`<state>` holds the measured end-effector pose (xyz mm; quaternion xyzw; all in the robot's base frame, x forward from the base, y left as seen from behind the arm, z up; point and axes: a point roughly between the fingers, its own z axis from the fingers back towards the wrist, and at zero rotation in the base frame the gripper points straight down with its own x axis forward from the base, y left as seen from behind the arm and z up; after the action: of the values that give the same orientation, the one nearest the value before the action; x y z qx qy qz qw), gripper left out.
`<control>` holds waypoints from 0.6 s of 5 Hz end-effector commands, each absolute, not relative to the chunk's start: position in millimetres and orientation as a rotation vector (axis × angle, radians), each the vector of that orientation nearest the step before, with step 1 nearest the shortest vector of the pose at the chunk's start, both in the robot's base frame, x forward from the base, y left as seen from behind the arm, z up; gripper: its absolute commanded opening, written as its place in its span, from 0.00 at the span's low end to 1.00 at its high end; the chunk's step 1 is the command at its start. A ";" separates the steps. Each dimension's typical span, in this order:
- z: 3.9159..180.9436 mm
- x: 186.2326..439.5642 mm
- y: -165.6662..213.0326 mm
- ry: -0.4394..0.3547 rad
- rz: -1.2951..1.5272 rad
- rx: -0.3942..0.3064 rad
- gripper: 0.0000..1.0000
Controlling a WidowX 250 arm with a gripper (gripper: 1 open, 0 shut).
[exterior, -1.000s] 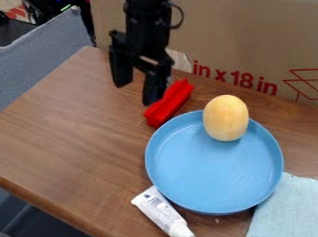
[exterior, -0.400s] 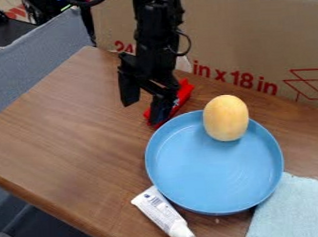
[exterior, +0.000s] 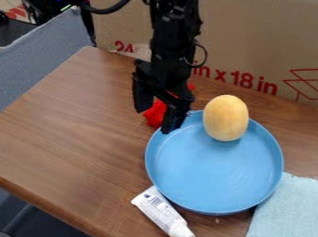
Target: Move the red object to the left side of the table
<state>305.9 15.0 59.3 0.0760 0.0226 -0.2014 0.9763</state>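
1. One shift stands out: the gripper (exterior: 162, 107) has travelled right and down from where it hung a second ago, and its fingers now stand wide apart, astride the red object (exterior: 155, 114), holding nothing.
2. Most of the red object is now hidden behind the fingers. Only its near-left end and a bit of its far-right end show, lying on the counter (exterior: 62, 126) just beyond the blue plate (exterior: 214, 168) at its far-left rim.
3. That suggests the approach is about done. Closing on the object looks like the next step, and the carry to the left is not yet begun.
4. The wooden counter also bears an egg-shaped object (exterior: 226, 118) on the plate, a white tube (exterior: 163, 216) at the near edge, and a pale blue cloth (exterior: 292, 213) near right.
5. Behind stands a printed cardboard box (exterior: 271, 44); dark equipment sits far left.
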 end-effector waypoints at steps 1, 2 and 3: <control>75.7 307.8 16.0 -0.020 -0.389 0.171 1.00; 70.0 317.4 12.1 -0.024 -0.396 0.175 1.00; 55.3 318.1 10.5 -0.015 -0.403 0.190 1.00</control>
<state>314.8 10.5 43.1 0.0883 0.0152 -0.2006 0.9756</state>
